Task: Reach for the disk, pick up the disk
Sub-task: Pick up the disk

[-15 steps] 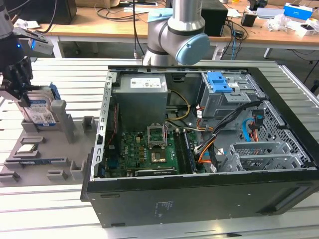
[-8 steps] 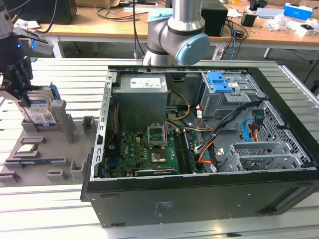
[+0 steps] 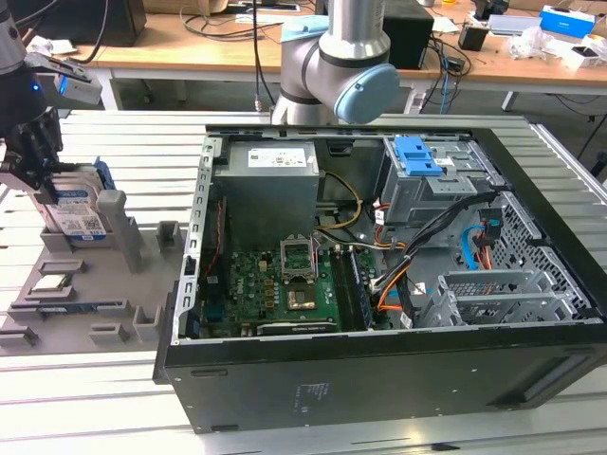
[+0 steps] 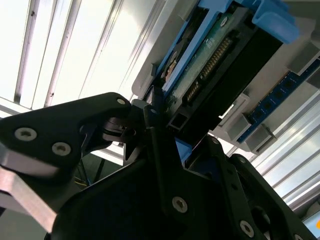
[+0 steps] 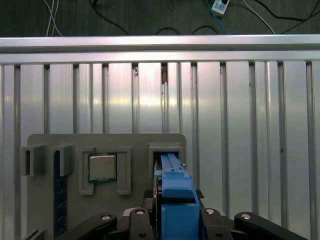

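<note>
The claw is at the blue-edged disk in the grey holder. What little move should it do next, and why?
Probably a slow lift straight up. The claw seems to pinch the disk on both sides, and the disk stands upright in a slot of the grey holder, so tilting or sliding sideways might jam it.

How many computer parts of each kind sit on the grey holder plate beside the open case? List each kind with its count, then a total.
Disk: 1
Processor chip: 1
Memory stick: 1
Total: 3
</note>
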`<state>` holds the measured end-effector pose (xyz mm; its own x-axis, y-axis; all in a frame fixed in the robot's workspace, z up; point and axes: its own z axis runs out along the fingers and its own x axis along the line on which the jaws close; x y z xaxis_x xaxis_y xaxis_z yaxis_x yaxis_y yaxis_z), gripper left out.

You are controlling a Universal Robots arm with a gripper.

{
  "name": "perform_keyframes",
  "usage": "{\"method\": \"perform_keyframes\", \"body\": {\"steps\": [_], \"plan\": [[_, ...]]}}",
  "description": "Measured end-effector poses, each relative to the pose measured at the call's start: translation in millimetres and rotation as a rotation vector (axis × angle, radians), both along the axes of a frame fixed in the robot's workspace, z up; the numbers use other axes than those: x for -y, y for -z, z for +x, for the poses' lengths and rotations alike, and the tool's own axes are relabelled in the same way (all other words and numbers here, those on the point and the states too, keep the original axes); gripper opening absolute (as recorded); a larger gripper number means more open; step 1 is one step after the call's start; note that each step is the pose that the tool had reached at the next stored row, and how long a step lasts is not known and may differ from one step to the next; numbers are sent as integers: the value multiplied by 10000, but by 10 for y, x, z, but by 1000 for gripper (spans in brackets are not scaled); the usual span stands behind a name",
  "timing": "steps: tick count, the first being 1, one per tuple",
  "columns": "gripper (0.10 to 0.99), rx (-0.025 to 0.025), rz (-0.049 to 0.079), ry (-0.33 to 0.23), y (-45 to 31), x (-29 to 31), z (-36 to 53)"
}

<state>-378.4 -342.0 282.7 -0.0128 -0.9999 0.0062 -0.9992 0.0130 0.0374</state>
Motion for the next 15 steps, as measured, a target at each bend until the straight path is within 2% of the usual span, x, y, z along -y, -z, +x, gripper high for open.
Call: {"method": "perform_keyframes", "body": {"steps": [11, 15], "plan": [[369, -4, -2, 1, -114, 0, -1], [369, -4, -2, 0, -200, -1, 1]]}}
